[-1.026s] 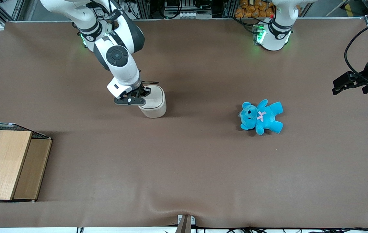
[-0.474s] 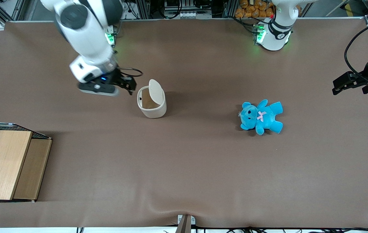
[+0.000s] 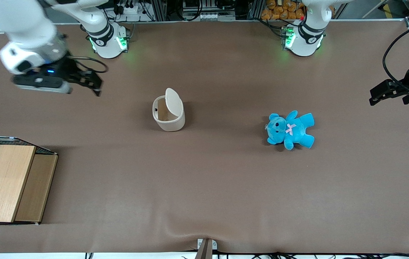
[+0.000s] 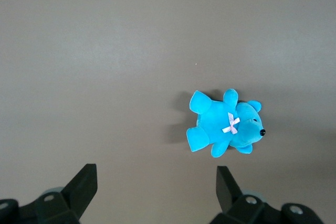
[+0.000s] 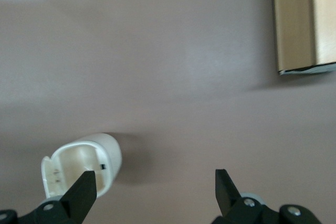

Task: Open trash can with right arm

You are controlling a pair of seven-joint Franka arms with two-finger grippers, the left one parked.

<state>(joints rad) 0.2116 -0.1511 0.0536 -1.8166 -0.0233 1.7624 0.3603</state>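
Observation:
The cream-white trash can [image 3: 169, 116] stands on the brown table with its flat lid [image 3: 173, 102] tipped up and its inside showing. In the right wrist view the trash can [image 5: 84, 166] shows with the lid swung back. My right arm's gripper [image 3: 94, 84] hangs above the table, well away from the can toward the working arm's end, open with nothing between its fingers [image 5: 81, 195]. It touches nothing.
A blue teddy bear [image 3: 290, 130] lies on the table toward the parked arm's end. A wooden box with wire mesh [image 3: 8, 181] sits at the working arm's end, nearer the front camera; its edge [image 5: 304, 22] shows in the right wrist view.
The gripper left the trash can's lid and drew back and up toward the working arm's end. The lid went from shut to tipped up and stays up.

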